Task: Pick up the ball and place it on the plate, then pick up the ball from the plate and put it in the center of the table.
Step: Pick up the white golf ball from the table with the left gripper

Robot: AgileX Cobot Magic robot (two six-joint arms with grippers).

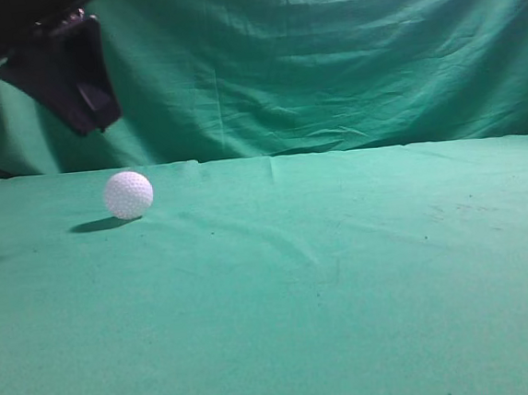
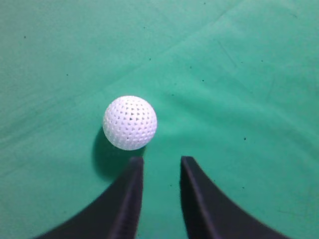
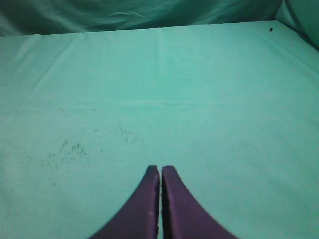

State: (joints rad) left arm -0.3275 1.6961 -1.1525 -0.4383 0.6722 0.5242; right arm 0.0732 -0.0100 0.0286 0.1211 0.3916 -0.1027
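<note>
The white dimpled ball (image 1: 129, 194) rests on the green table (image 1: 327, 284) at the left. In the left wrist view the ball (image 2: 130, 122) lies just beyond my left gripper (image 2: 162, 160), slightly left of its tips. The left jaws are open and empty, raised above the cloth; in the exterior view the left gripper (image 1: 89, 102) hangs above and left of the ball. My right gripper (image 3: 160, 169) is shut and empty over bare cloth (image 3: 199, 109). It does not show in the exterior view. No plate is in view.
A draped green backdrop (image 1: 325, 53) hangs behind the table's far edge. The table's far edge and backdrop also show at the top of the right wrist view (image 3: 124, 15). Small dark specks mark the cloth.
</note>
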